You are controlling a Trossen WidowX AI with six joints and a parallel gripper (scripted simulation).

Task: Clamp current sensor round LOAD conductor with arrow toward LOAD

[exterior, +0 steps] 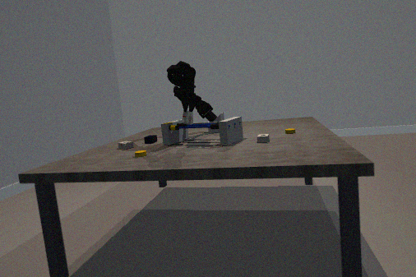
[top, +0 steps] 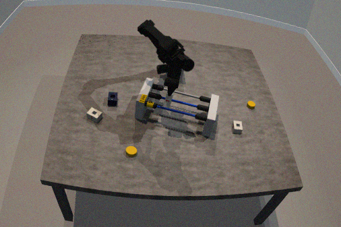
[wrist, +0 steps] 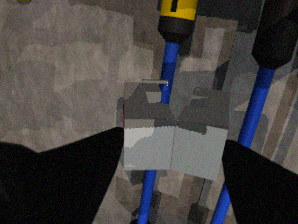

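Pincer (top: 171,93) (exterior: 187,112) (wrist: 173,142) grips the pale sensor (top: 168,99) (exterior: 187,118) (wrist: 149,147) by opposite outer sides, presumably leaving its mouth free for the yellow-tagged blue conductor (top: 182,112) (exterior: 197,126) (wrist: 171,52) and readying the closing squeeze.

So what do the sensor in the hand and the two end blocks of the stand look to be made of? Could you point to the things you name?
The sensor (wrist: 172,145): probably hard plastic, matte pale grey, going by its flat, even faces and sharp edges; a thin strip on top glints, maybe metal.
The end blocks (top: 213,107) (exterior: 231,131): whitish and matte, with no grain or glint; painted metal or plastic, I can't tell.
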